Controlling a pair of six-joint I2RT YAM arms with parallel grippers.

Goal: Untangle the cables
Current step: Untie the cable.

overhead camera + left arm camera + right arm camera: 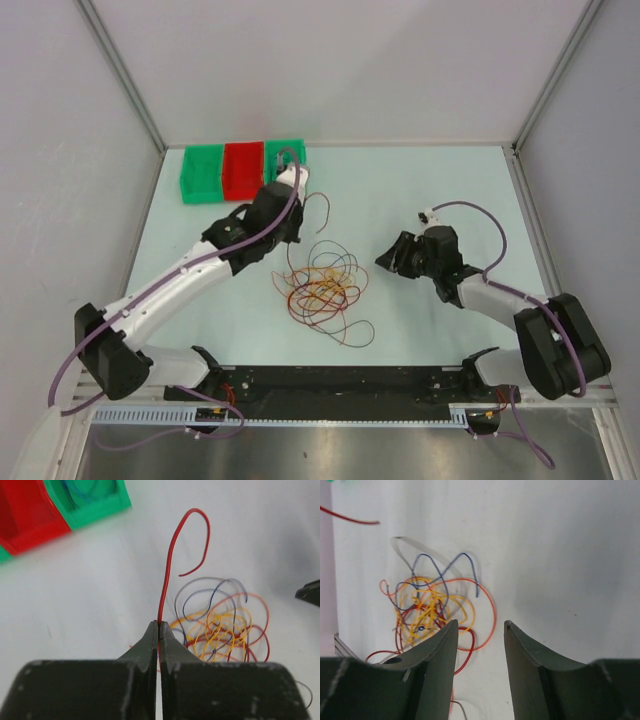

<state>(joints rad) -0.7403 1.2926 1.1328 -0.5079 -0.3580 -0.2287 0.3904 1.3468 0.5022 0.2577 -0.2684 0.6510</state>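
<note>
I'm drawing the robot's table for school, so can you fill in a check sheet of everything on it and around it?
Surface: pale table, no spills seen.
Job's things: wire tangle mid-table, in red, orange, yellow and blue; one red wire rises from the left gripper.
Clutter: row of bins at the far left, in the order green, red, green.
Grippers: left gripper shut on the red wire; right gripper open, holding nothing, near the tangle.
Cables: purple-grey arm cables run along both arms.
Surroundings: white walls, metal frame posts.
</note>
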